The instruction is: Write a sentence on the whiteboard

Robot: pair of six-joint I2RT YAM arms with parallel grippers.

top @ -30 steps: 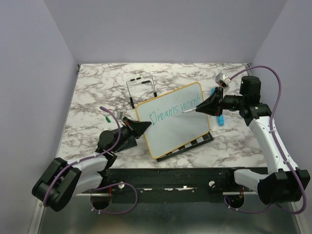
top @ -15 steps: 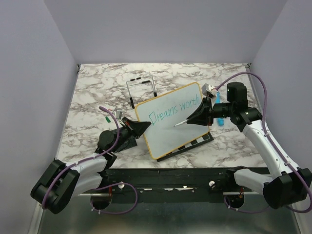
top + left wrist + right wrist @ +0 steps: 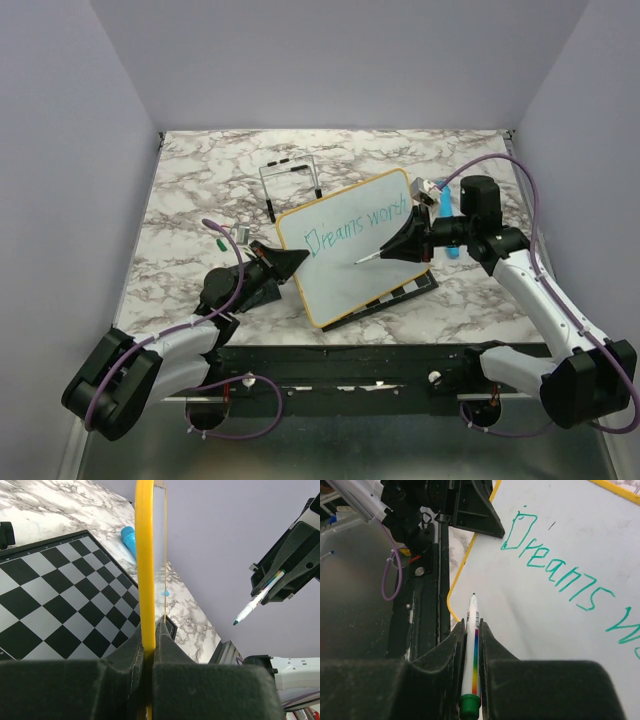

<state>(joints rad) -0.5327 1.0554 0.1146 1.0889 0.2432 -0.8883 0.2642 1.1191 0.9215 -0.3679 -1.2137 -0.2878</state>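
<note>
Yellow-framed whiteboard, prob. light, stiff, slick: L gripper pinches its frame edge; R gripper pinches marker, tip off board.

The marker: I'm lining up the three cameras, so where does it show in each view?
Top external: marker right of centre, tip over the whiteboard.
Left wrist: marker on the right side, mid-height, tip pointing down-left.
Right wrist: marker bottom centre, pointing up.
Shared landmark: the whiteboard's yellow frame, in all three.
</note>
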